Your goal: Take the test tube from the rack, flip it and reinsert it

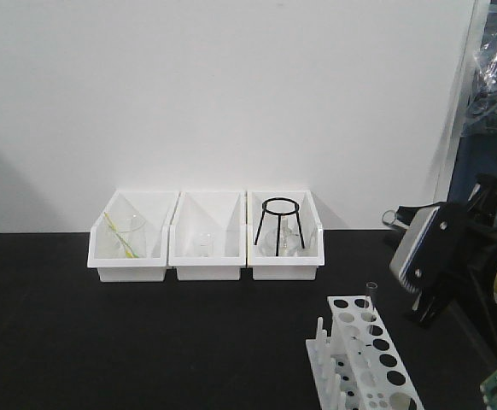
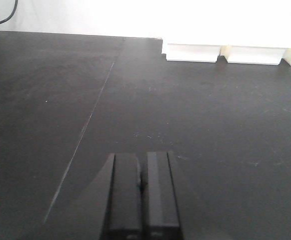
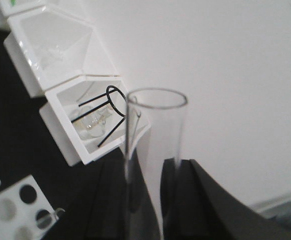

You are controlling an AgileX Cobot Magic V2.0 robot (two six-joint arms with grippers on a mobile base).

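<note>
Right gripper (image 3: 146, 167), jaws clamped on the test tube (image 3: 155, 125), held clear of the rack (image 1: 375, 354), open rim away from the wrist. Left gripper (image 2: 141, 172) over the worktop (image 2: 210, 115), jaws closed and empty. Invert the tube slowly, then centre it over a free hole before lowering
</note>
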